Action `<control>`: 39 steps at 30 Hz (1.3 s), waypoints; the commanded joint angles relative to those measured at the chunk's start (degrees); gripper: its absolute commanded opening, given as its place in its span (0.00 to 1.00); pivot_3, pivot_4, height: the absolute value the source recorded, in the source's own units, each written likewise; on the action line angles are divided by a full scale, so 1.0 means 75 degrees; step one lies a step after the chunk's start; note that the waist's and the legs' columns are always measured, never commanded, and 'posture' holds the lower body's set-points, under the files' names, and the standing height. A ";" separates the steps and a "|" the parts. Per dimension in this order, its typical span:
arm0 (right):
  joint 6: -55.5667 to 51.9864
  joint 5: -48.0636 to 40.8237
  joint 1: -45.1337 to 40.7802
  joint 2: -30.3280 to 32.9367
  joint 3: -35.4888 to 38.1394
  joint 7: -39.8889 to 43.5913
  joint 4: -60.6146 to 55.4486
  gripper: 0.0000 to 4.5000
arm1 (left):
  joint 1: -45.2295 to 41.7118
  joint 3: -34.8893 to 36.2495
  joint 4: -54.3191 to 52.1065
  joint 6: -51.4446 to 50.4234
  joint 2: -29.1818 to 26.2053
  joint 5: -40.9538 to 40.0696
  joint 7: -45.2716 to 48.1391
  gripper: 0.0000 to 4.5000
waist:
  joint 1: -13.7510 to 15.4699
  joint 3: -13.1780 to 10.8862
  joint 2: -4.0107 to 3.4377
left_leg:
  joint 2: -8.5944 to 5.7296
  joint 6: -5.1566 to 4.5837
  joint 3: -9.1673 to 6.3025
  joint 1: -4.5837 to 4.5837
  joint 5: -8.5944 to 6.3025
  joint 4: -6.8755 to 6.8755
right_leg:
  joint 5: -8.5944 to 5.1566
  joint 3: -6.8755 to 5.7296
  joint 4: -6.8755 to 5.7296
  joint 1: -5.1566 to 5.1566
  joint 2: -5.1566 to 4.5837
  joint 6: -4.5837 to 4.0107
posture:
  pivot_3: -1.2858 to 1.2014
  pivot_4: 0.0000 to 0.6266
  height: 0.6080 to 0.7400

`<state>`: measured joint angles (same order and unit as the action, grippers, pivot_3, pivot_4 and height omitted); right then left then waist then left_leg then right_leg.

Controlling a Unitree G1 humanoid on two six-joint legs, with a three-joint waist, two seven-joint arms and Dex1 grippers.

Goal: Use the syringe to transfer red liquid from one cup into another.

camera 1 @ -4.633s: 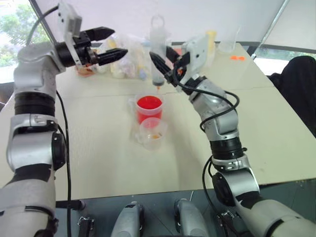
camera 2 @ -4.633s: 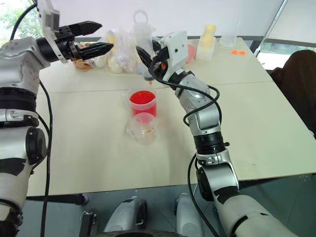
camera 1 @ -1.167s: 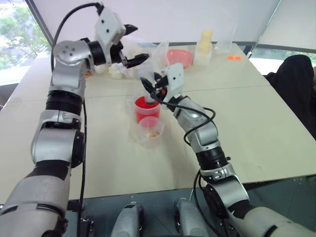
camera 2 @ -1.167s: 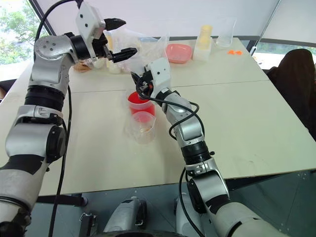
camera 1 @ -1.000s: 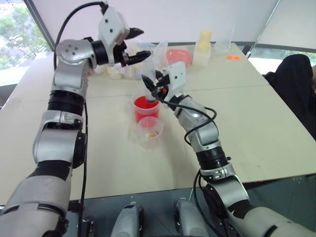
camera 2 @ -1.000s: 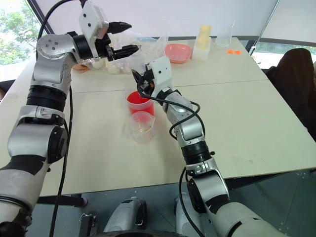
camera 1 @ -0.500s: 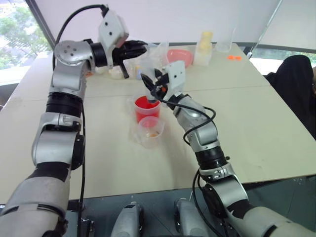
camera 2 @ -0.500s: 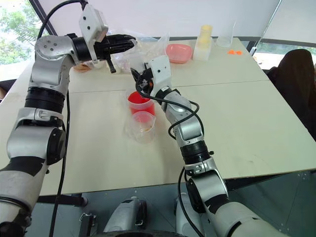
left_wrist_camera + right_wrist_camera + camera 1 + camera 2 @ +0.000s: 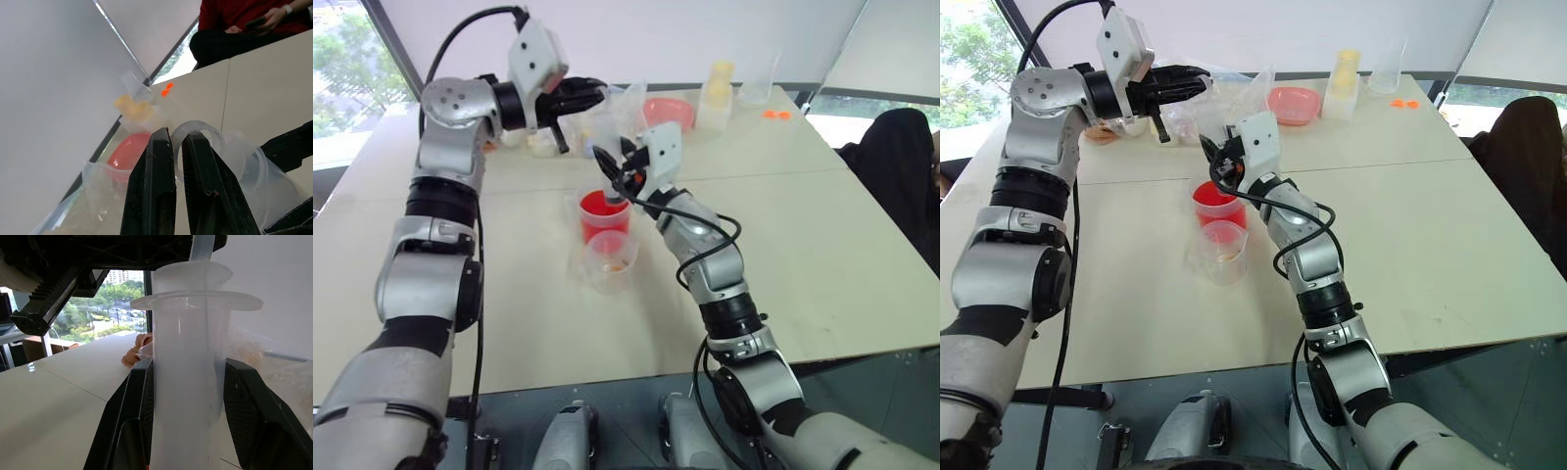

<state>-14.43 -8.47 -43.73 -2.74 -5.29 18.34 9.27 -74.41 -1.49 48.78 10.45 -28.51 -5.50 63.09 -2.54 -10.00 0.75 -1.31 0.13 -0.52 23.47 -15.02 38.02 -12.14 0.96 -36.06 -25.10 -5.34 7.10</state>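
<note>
I hold the syringe [image 9: 188,382] upright over the red cup [image 9: 606,215], right gripper [image 9: 619,179] jaws clamped on its slick barrel. Left gripper [image 9: 178,161] jaws have apparently pinched the plunger ring [image 9: 195,134]; pull gently.

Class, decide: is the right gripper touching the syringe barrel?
Touching. In the right wrist view, both black fingers press against opposite sides of the syringe barrel with no gap, so the right gripper clamps it.
</note>
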 commanded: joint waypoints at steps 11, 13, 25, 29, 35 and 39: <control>0.0029 -0.0026 0.0224 -0.0333 -0.0554 0.0301 -0.0239 0.32 | -0.1122 0.0464 0.0462 0.0756 -0.0283 0.0030 -0.0735 0.01 | 0.0000 0.0000 0.0000 | 0.0000 0.0000 0.0000 0.0000 0.0000 0.0000 | 0.0000 0.0000 0.0000 0.0000 0.0000 0.0000 | 0.52 0.24 1.00; 0.0040 -0.0028 0.0215 -0.0330 -0.0545 0.0305 -0.0225 0.32 | -0.1148 0.0465 0.0505 0.0769 -0.0289 0.0041 -0.0725 0.01 | 0.0000 0.0000 0.0000 | 0.0000 0.0000 -0.0001 0.0000 0.0000 0.0000 | 0.0000 0.0000 0.0000 0.0000 0.0000 0.0000 | 0.52 0.24 1.00; 0.0156 -0.0022 0.0038 -0.0292 -0.0417 0.0244 -0.0219 0.32 | -0.1004 0.0364 0.0476 0.0621 -0.0515 0.0053 -0.0364 0.56 | -0.0009 0.0000 0.0000 | 0.0001 0.0000 -0.0002 0.0000 0.0000 -0.0001 | 0.0000 0.0000 0.0000 -0.0003 0.0002 0.0000 | 0.52 0.24 1.00; 0.0178 -0.0062 -0.0084 -0.0245 -0.0308 0.0203 -0.0285 0.32 | -0.0798 0.0343 0.0169 0.0292 -0.0717 -0.0087 0.0084 0.77 | -0.0007 0.0000 0.0000 | 0.0002 0.0000 -0.0002 0.0000 0.0000 -0.0001 | 0.0000 0.0001 0.0000 -0.0003 0.0002 0.0001 | 0.52 0.24 1.00; 0.0311 -0.0121 -0.0411 -0.0172 0.0051 -0.0012 -0.0227 0.32 | -0.0278 0.0464 -0.0572 -0.1140 -0.1483 -0.0569 0.1223 0.77 | -0.0046 -0.0001 -0.0001 | 0.0003 0.0000 -0.0002 0.0000 0.0000 -0.0002 | -0.0001 0.0003 -0.0001 -0.0005 0.0003 0.0001 | 0.52 0.24 1.00; 0.0350 -0.0146 -0.0591 -0.0067 0.0295 -0.0158 -0.0173 0.32 | 0.0497 0.0485 -0.1521 -0.2503 -0.2218 -0.1019 0.2240 0.77 | -0.0125 -0.0001 -0.0001 | 0.0009 0.0000 -0.0014 -0.0001 0.0000 -0.0003 | -0.0001 0.0005 -0.0008 -0.0010 0.0011 0.0000 | 0.52 0.24 1.00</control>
<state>-13.26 -8.77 -46.19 -3.20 -3.97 17.72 9.38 -71.61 0.89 41.78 -4.58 -43.13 -10.72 76.64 -3.47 -10.01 0.74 -1.23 0.13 -0.63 23.46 -15.02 38.00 -12.15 1.01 -36.13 -25.16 -5.25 7.10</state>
